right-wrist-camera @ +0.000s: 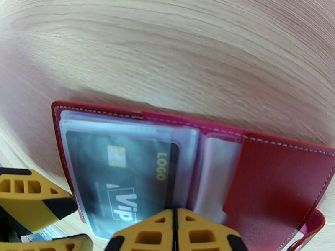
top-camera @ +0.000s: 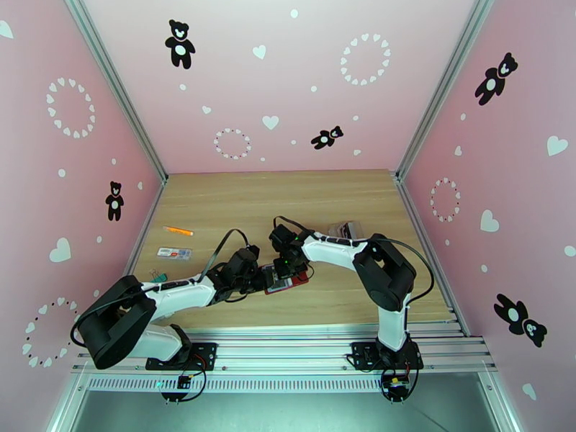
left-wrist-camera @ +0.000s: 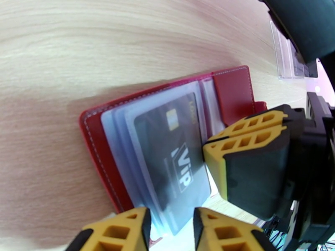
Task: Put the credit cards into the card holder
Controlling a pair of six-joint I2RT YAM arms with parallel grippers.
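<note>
Right gripper point(right-wrist-camera: 173, 226) is clenched at the sleeved credit card point(right-wrist-camera: 125, 172) edge; left gripper point(left-wrist-camera: 171, 229) straddles the sleeves point(left-wrist-camera: 119, 143), grip cannot be told. Card holder point(right-wrist-camera: 276, 180) is laid open mid-worktop point(top-camera: 288, 196), near the front edge. Light, slick, floppy sleeves; stiff card is best pinched edgewise.

The card holder point(top-camera: 291, 282) lies open on the table point(top-camera: 288, 196), toward its near edge, with a credit card point(left-wrist-camera: 176, 155) in its top sleeve. The left gripper point(left-wrist-camera: 169, 229) straddles the holder's left edge. The right gripper point(right-wrist-camera: 173, 224) sits over its middle. A plastic case point(top-camera: 345, 229) lies behind and right of the holder. A flat strip point(top-camera: 175, 252) and a pen point(top-camera: 178, 230) lie well to its left.
</note>
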